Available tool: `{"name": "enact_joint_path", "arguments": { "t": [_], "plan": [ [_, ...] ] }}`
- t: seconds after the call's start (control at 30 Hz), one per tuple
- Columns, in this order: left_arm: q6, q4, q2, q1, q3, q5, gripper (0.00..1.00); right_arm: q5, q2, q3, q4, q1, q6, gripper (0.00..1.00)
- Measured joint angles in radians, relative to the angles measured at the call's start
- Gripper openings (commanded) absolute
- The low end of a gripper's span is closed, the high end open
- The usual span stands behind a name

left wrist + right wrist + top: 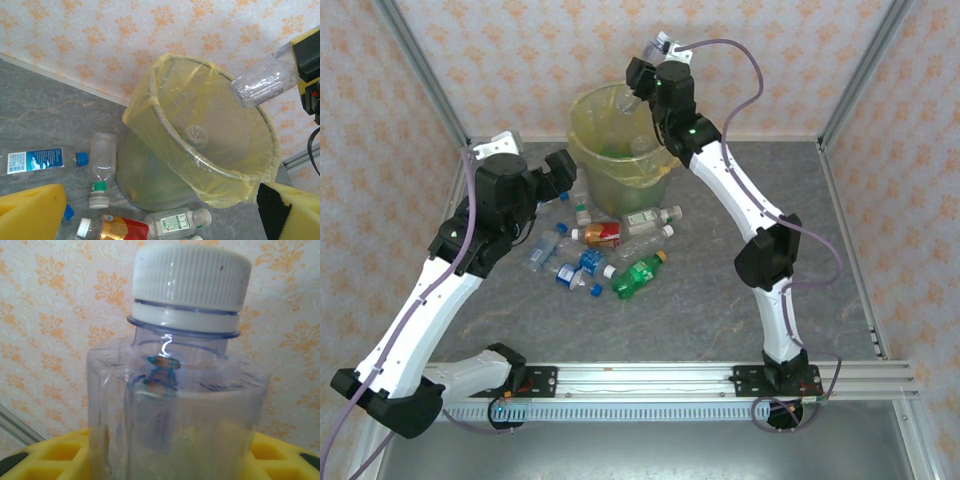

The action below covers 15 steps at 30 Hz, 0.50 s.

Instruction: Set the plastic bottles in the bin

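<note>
The right fingers (50, 455) are gripping a clear bottle (175, 405) with a white cap. They are closed partway around its body, with the yellow pads pressing on either side. They are holding it tilted in the air, and the bin (588, 155) is sitting directly beneath them with its yellow liner gaping open. The free end of the bottle is reaching out from the fingers over the bin's mouth, while the fingers themselves are hanging about over the rim.

The left fingers (30, 210) are spread wide and holding nothing. They are hovering high over the counter (710, 320), with the bin just beyond them. The loose bottles (610, 250) are lying below and just ahead of them, on their sides in a close heap. Among these are a green one (640, 272) and a red-labelled one (603, 234), all far below the right fingers. At least one more bottle is showing through the liner inside the bin.

The step in hand appears to be the drop of the held bottle. The next move is likely calling for the right fingers to open. After that the left fingers would be lowering onto one bottle from the heap, set across its body rather than along it.
</note>
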Motion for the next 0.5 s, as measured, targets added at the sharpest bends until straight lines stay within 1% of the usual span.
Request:
{"name": "enact_joint_path", "arguments": {
  "t": [0.03, 0.07, 0.1, 0.13, 0.17, 0.5],
  "plan": [
    [-0.002, -0.003, -0.001, 0.0, 0.0, -0.002, 0.99, 0.0, 0.013, 0.015, -0.002, 0.0, -0.001, 0.58],
    [-0.003, -0.007, -0.003, 0.0, 0.0, -0.005, 0.99, -0.003, 0.023, 0.024, -0.002, 0.0, -0.005, 0.65],
    [-0.003, -0.011, -0.005, 0.0, 0.0, -0.007, 0.99, -0.006, 0.03, 0.025, -0.005, 0.0, -0.008, 0.78],
    [-0.003, -0.015, -0.006, 0.0, 0.0, -0.008, 0.99, -0.008, 0.033, 0.025, -0.01, 0.0, -0.008, 0.96],
    [-0.005, -0.021, -0.006, 0.0, 0.0, -0.011, 0.99, -0.009, 0.035, 0.025, -0.016, 0.0, -0.007, 1.0],
    [-0.006, -0.052, -0.004, 0.0, 0.003, -0.026, 0.99, -0.011, 0.037, 0.027, -0.043, 0.011, -0.019, 1.0]
  ]
}}
